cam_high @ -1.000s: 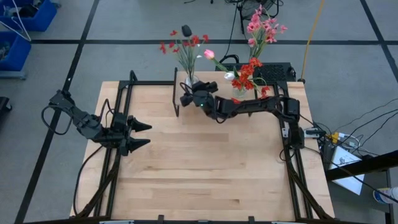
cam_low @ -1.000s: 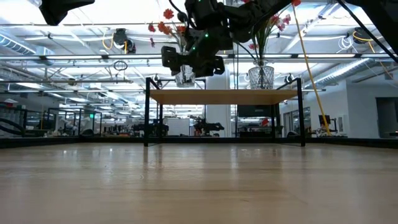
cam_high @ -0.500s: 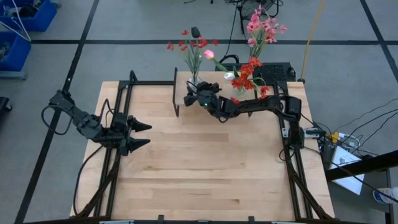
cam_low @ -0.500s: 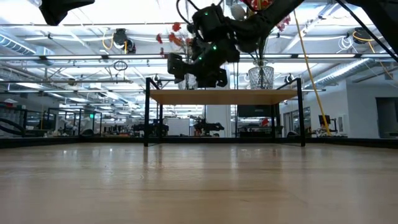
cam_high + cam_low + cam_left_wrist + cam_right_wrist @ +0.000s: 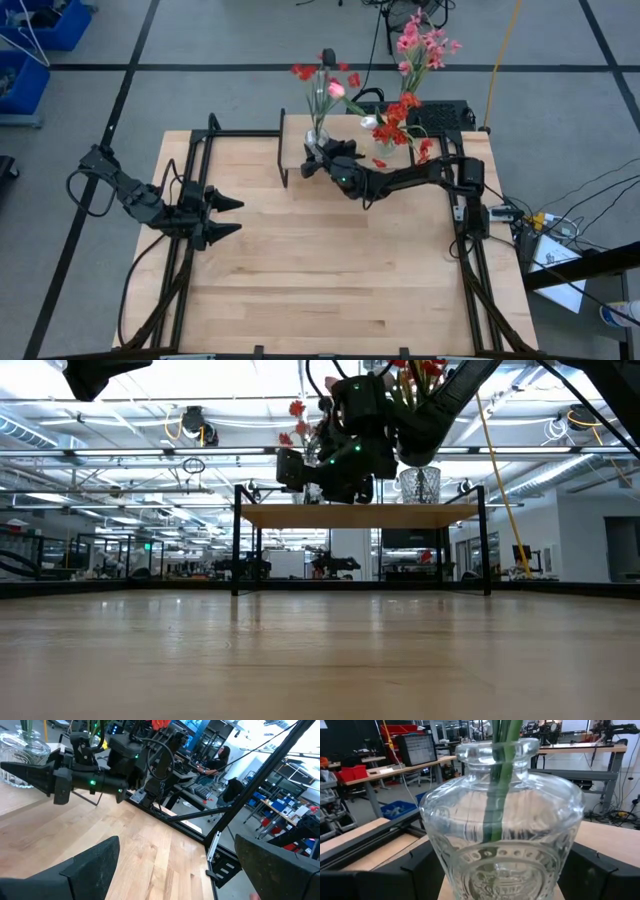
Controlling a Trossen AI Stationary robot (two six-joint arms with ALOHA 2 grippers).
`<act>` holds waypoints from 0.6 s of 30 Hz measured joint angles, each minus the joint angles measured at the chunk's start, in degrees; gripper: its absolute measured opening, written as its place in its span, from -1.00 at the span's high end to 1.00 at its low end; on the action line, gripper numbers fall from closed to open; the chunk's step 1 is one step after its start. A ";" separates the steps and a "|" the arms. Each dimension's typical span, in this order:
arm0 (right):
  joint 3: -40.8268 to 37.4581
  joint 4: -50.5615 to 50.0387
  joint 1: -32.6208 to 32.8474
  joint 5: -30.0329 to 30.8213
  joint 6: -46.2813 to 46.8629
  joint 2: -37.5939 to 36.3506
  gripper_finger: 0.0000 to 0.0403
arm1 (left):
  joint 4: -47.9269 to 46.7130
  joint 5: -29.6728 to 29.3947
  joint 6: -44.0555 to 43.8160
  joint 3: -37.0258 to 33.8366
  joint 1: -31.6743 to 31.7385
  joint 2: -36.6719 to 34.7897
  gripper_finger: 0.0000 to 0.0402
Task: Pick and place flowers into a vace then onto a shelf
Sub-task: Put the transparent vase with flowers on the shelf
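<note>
A clear glass vase (image 5: 502,835) with green stems (image 5: 500,775) and red flowers (image 5: 320,75) stands upright over the left part of the shelf (image 5: 292,150). My right gripper (image 5: 318,152) is shut on it, reaching level over the shelf top (image 5: 440,515). The gripper (image 5: 330,468) hides the vase's base in the low view, so I cannot tell whether it rests on the plank. My left gripper (image 5: 232,217) waits open at the table's left, its fingers (image 5: 95,865) with nothing between them. My right gripper pinches the vase's lower belly (image 5: 455,865) between its two fingers (image 5: 420,875), one on each side. The fingers come level from the table's right and near side. The vase stays upright, its flowers standing above the gripper.
A second glass vase (image 5: 420,482) with red and pink flowers (image 5: 415,50) stands on the shelf's right part, close beside the held one. A dark box (image 5: 440,115) lies behind the shelf. A person (image 5: 220,760) sits in the room beyond.
My right gripper has gone down toward the shelf top and a little toward the table's right edge, carrying the vase. The vase has stayed upright in the hold, its flowers now nearer the second vase.
</note>
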 joint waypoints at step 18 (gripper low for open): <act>-0.27 2.37 0.40 2.12 -7.63 0.42 -0.78 | 0.00 0.00 0.00 0.00 -0.01 -0.01 -0.99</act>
